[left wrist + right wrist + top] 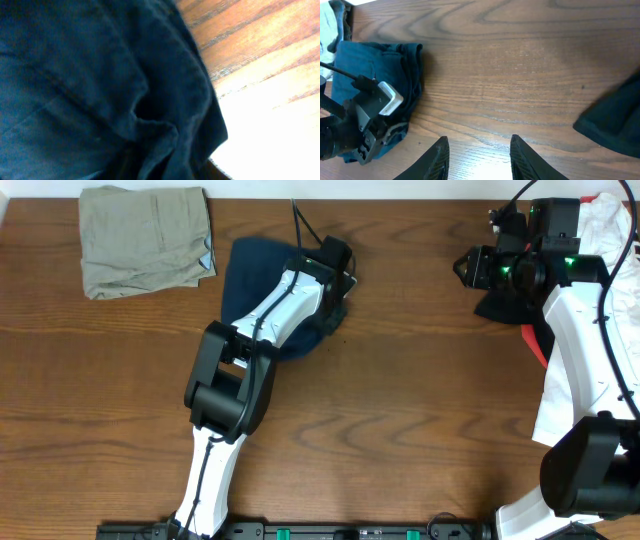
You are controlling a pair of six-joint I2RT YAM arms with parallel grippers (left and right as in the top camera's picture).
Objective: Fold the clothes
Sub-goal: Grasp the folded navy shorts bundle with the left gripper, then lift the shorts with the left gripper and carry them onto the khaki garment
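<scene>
**Left arm over the bundled shorts, right arm idle at the table's far side**

The dark blue shorts (pixel 250 275) are shown gathered into a compact bundle at the upper middle of the table (pixel 400 400), close beside the folded tan garment (pixel 145 240) at the upper left. The left gripper (pixel 335 275) is lowered onto the right edge of the bundle. In the left wrist view the frame is filled with creased blue cloth and no fingers are seen, so it cannot be told whether the jaws are closed on the fabric or merely pressed against it. The right gripper (pixel 477 155) is held wide apart and empty above bare wood, near the heap of white, black and red clothes (pixel 610 220) at the right edge.

The fold is judged to be near completion, though the right edge is seen to be bunched rather than flat. Two risks are to be noted. If cloth is pinched or snagged when the left arm is raised, the top layer would be dragged up and the fold undone. Since the bundle is not held down by the right arm, any sideways pull would slide the whole bundle across the smooth wood.
</scene>
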